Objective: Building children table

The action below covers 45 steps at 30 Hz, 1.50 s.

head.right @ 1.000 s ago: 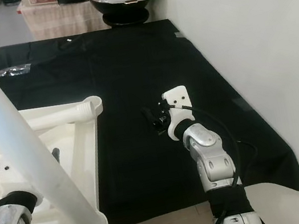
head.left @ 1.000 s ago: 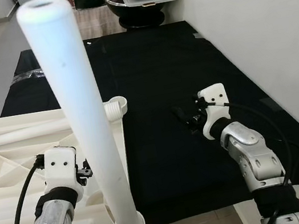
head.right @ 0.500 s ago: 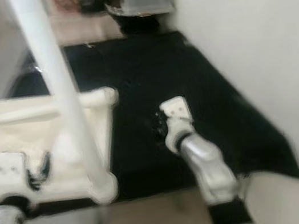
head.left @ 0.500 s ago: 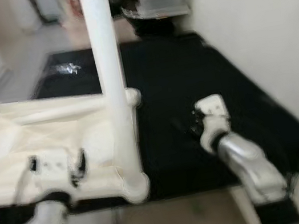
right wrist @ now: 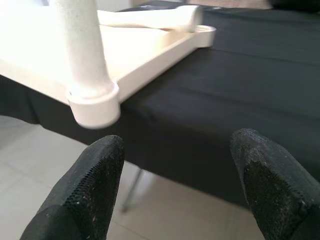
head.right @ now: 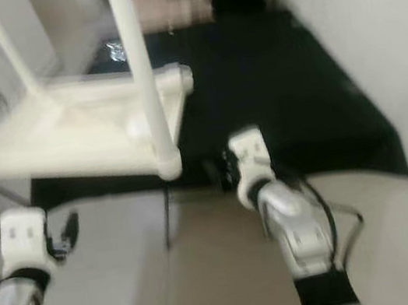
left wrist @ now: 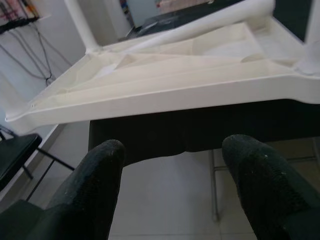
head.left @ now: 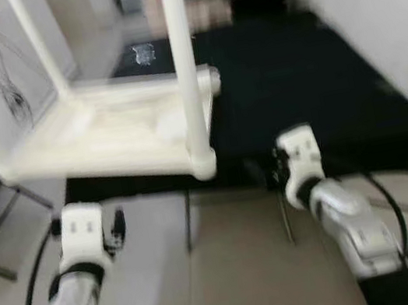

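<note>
Children's table [head.left: 106, 134]: lying upside down on black tabletop [head.left: 317, 77], legs [head.left: 183, 61] pointing up for fitting.
Left gripper [left wrist: 170, 170], 7 o'clock; right gripper [right wrist: 175, 175], 5 o'clock: fingers [left wrist: 95, 175] spreading wide, gripping nothing.

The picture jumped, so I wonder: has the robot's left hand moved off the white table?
Yes. The left hand has drawn back off the white table; it now hangs over the floor, before the black cloth.

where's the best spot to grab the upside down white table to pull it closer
Probably the near upright leg, low down by its corner socket. It is a plain round post standing clear of the tabletop, so open jaws can close across it. Come from the robot's side with the right gripper, which already faces that corner; both grippers hang open off the black cloth.
</note>
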Available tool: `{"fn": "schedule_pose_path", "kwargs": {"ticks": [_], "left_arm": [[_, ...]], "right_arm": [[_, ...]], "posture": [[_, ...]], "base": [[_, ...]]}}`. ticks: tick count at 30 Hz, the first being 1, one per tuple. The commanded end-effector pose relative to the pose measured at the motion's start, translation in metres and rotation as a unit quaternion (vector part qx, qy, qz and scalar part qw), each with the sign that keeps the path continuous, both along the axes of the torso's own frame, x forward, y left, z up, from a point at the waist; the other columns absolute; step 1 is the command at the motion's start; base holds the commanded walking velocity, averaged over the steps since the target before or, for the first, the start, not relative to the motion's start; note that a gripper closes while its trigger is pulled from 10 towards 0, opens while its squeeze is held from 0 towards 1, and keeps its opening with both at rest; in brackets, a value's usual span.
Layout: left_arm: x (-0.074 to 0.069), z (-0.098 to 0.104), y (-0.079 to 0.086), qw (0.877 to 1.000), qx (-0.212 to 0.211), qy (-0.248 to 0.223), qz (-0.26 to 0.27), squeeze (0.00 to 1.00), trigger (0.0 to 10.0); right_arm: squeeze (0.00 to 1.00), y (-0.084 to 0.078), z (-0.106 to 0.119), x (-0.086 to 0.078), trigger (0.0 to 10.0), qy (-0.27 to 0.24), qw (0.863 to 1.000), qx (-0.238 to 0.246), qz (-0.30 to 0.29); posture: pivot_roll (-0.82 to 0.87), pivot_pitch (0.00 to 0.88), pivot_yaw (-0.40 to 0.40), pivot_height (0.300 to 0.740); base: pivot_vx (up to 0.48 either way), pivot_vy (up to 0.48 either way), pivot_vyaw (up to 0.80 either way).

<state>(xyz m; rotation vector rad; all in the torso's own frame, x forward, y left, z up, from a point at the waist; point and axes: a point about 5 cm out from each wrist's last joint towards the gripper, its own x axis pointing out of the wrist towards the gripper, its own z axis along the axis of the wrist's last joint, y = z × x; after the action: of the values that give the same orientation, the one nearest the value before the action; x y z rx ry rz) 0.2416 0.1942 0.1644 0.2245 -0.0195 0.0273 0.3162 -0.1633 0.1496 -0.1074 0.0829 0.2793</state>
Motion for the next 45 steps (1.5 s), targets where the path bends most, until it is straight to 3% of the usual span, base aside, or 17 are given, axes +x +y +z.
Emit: {"fn": "schedule_pose_path", "kwargs": {"ticks": [1, 5, 12, 15, 23, 45], "left_arm": [[0.000, -0.004, 0.002, 1.000, 0.005, 0.010, 0.002, 0.00, 10.0], [-0.004, -0.011, -0.005, 0.999, 0.021, 0.019, -0.030, 0.00, 10.0], [-0.013, -0.023, -0.021, 0.996, -0.030, 0.048, -0.074, 0.00, 10.0], [-0.018, -0.030, -0.031, 0.994, -0.031, 0.061, -0.088, 0.00, 10.0], [-0.012, -0.029, -0.029, 0.994, -0.027, 0.053, -0.087, 0.00, 10.0], [-0.003, -0.020, -0.028, 0.996, -0.022, 0.022, -0.089, 0.00, 10.0]], "right_arm": [[0.00, 0.004, -0.002, -0.004, 10.0, 0.005, 1.000, -0.009, 0.004], [0.00, 0.010, -0.009, -0.017, 10.0, 0.013, 1.000, -0.019, 0.014], [0.00, 0.022, -0.012, -0.035, 10.0, 0.008, 0.999, -0.032, 0.035], [0.00, 0.030, -0.008, -0.044, 10.0, -0.003, 0.997, -0.031, 0.065], [0.00, 0.039, -0.005, -0.046, 10.0, -0.016, 0.994, -0.037, 0.105], [0.00, 0.045, -0.003, -0.043, 10.0, -0.019, 0.990, -0.052, 0.129]], "posture": [[0.00, 0.074, -0.051, 0.740], [-0.01, 0.071, -0.051, 0.740], [-0.01, 0.067, -0.050, 0.740], [-0.01, 0.060, -0.050, 0.740], [-0.01, 0.043, -0.051, 0.740], [-0.01, 0.047, -0.043, 0.740]], "base": [[-0.319, 0.000, 0.00], [-0.069, 0.000, 0.00], [0.000, 0.069, 0.00], [0.000, 0.480, 0.00], [0.000, 0.480, 0.00], [0.000, 0.434, 0.00]]}}
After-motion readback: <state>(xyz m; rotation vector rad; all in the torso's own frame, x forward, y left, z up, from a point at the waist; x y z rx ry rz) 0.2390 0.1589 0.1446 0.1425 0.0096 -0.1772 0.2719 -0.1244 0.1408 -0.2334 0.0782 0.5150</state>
